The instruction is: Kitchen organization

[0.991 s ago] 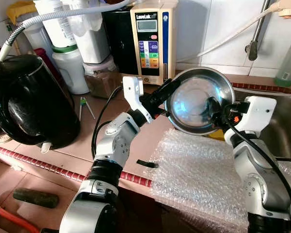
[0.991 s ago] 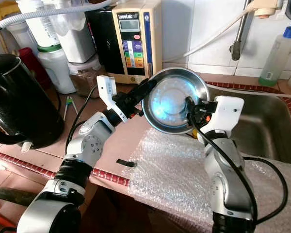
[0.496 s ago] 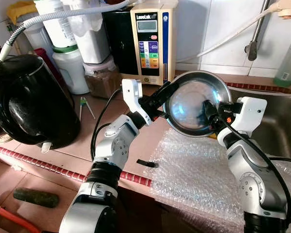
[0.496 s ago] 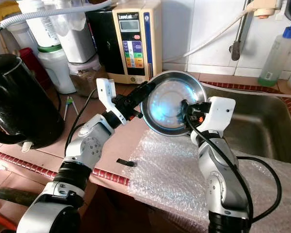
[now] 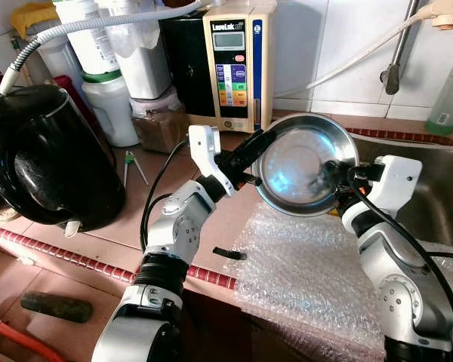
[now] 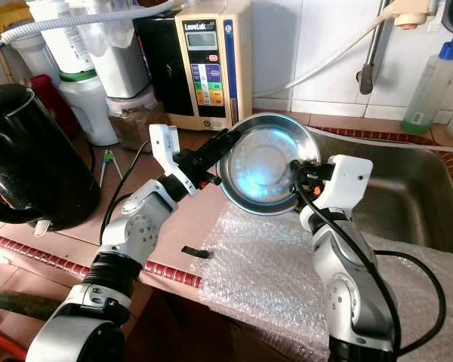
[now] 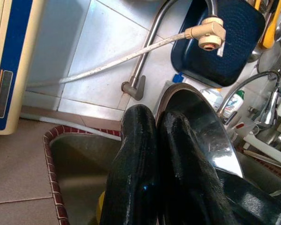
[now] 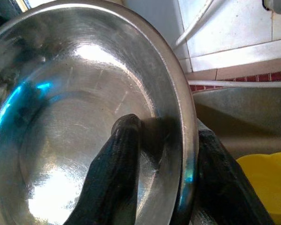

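A shiny steel bowl (image 5: 298, 162) hangs tilted above the counter, its hollow facing me. My right gripper (image 5: 334, 172) is shut on its right rim. In the right wrist view one finger (image 8: 124, 140) lies inside the bowl (image 8: 70, 108) and the other sits behind the rim. My left gripper (image 5: 257, 143) is shut on the bowl's left rim. In the left wrist view the bowl's edge (image 7: 196, 122) runs between those fingers (image 7: 138, 140).
A big black kettle (image 5: 45, 151) stands at the left, and a water machine (image 5: 238, 60) and jars at the back. Bubble wrap (image 5: 309, 279) covers the counter front under the bowl. The sink (image 5: 438, 188) lies at the right, with something yellow (image 8: 264, 178) in it.
The bowl has shifted slightly left and down. My right gripper has kept its hold on the rim.
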Tool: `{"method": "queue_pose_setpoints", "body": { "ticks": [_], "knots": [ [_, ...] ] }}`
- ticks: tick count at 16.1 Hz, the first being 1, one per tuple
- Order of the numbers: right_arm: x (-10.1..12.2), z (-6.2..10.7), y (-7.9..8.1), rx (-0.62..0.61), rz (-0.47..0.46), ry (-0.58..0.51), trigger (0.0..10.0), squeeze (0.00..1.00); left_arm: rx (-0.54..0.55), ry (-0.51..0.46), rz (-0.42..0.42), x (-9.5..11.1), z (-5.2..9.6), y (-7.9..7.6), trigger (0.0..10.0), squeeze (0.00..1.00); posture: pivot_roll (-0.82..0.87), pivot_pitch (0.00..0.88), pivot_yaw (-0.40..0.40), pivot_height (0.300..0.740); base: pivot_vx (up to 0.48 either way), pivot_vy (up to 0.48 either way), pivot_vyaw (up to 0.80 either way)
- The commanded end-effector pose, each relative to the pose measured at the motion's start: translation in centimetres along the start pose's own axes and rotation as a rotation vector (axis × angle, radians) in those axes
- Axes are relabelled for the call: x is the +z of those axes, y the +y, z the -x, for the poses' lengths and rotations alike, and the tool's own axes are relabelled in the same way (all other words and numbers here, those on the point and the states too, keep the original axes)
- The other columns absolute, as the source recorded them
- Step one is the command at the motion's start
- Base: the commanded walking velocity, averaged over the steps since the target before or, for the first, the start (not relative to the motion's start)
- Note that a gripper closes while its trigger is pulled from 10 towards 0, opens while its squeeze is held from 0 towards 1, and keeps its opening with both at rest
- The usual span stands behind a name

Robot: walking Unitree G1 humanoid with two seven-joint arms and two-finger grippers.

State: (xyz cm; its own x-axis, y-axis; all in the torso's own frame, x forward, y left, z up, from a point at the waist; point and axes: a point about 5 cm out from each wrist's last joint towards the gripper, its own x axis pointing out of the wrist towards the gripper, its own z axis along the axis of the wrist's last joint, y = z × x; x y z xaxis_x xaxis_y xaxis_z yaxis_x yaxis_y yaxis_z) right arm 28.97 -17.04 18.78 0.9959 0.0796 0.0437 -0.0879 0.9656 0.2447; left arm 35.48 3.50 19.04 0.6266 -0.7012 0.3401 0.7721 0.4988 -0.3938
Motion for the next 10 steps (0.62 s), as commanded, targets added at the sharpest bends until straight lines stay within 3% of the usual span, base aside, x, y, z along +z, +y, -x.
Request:
{"method": "queue_pose_setpoints", "body": {
  "ticks": [1,8,9,10],
  "knots": [
    [-1.33,0.02,1.59,0.071,-0.038,0.068,0.0,0.0,-0.067,-0.037,0.028,-0.04,-1.44,-1.95,0.0,0.0,-0.12,0.0,0.12,0.74,0.0,0.0,0.0],
    [-1.37,-0.03,1.57,0.051,-0.047,0.06,0.0,0.0,-0.062,0.003,0.002,-0.19,-1.65,-1.94,0.0,0.0,-0.11,0.0,0.133,0.74,0.0,0.0,0.0],
    [-1.46,-0.03,1.63,0.05,-0.05,0.06,0.0,0.0,-0.051,0.024,0.009,-0.36,-1.69,-1.85,4.4,0.0,-0.11,0.0,0.132,0.74,0.0,0.0,0.0],
    [-1.47,-0.03,1.63,0.049,-0.05,0.06,0.0,0.0,-0.052,0.023,0.013,-0.37,-1.69,-1.85,4.4,0.0,-0.11,0.0,0.132,0.74,0.0,0.0,0.0]
  ]
}}
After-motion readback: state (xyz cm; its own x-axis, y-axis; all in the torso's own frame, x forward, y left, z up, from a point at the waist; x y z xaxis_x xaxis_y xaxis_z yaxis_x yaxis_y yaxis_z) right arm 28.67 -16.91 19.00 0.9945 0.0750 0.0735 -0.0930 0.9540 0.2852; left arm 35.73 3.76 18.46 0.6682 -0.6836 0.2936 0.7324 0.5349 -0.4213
